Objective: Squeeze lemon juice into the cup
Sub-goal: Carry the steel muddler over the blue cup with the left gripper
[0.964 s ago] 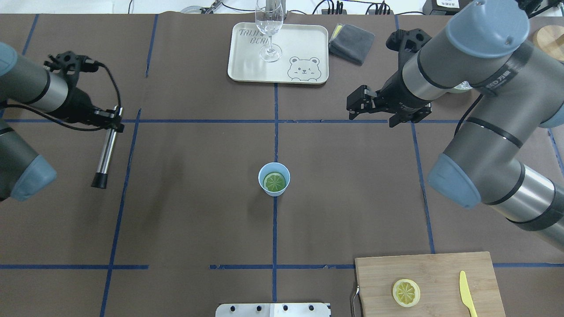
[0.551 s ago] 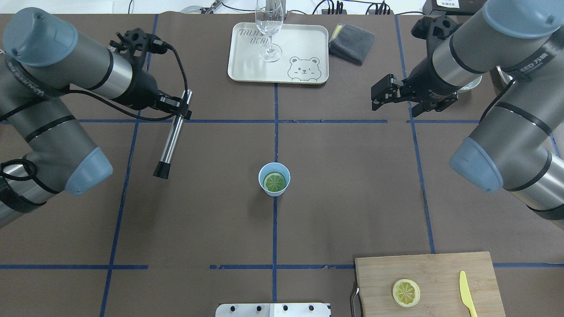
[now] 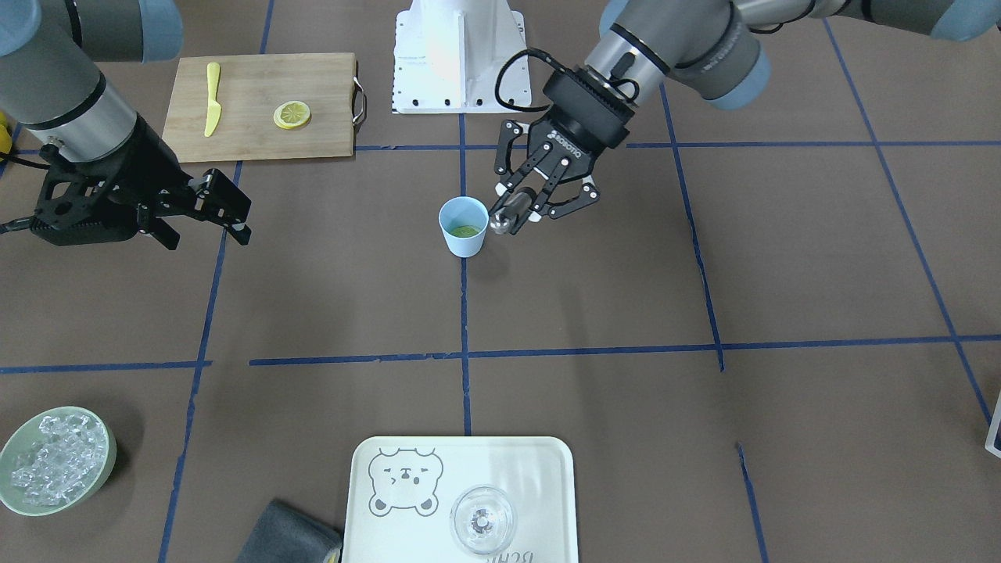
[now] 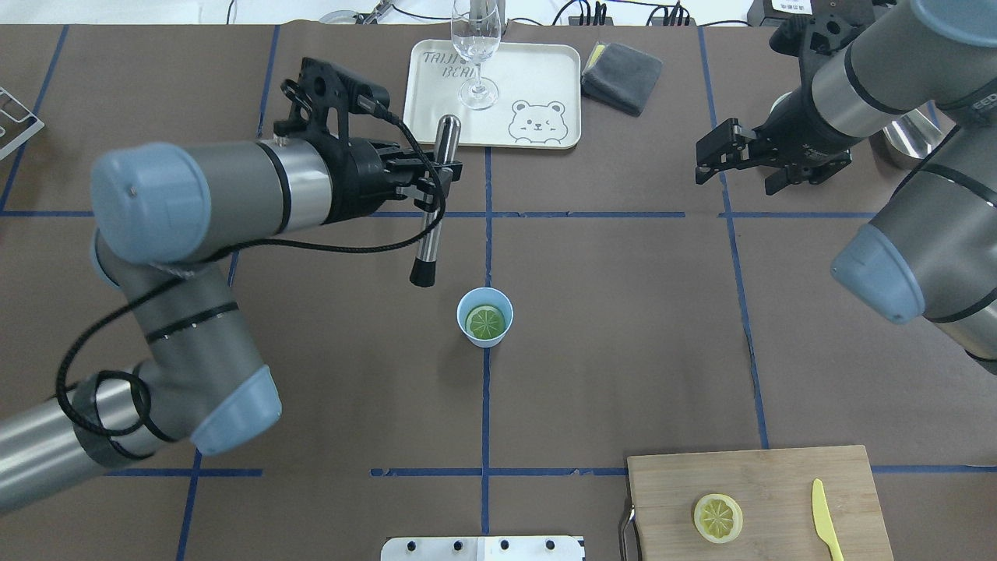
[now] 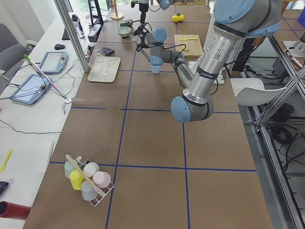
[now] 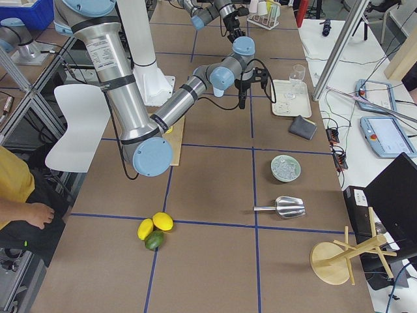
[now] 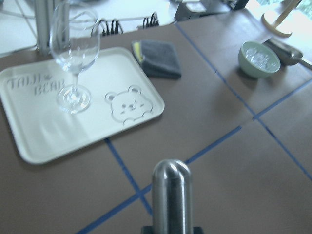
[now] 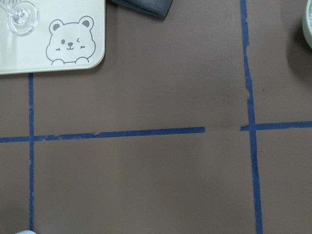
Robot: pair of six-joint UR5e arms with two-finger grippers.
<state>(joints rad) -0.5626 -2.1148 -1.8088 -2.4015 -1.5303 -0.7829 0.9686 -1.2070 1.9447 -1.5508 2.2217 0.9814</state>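
Observation:
The light-blue cup (image 4: 467,330) (image 3: 467,242) stands at the table's middle with a greenish-looking citrus slice (image 4: 485,322) inside. A yellow lemon slice (image 4: 718,517) (image 3: 292,115) lies on the cutting board. My left gripper (image 4: 438,175) (image 3: 522,202) is shut on a steel muddler (image 4: 431,210) with a black tip. It holds the muddler tilted, tip just beside and above the cup's left rim. The muddler's rounded top (image 7: 171,195) shows at the bottom centre of the left wrist view. My right gripper (image 4: 705,160) (image 3: 238,213) is open and empty, far right of the cup.
A cream bear tray (image 4: 545,86) with a wine glass (image 4: 477,47) sits at the far centre, a grey cloth (image 4: 623,74) beside it. The wooden cutting board (image 4: 779,483) with a yellow knife (image 4: 826,518) is near right. A green bowl of ice (image 3: 55,461) sits far right.
My left arm has swung right with the muddler, from the table's left side to just left of the cup. My right gripper has drawn back to the right and farther away.

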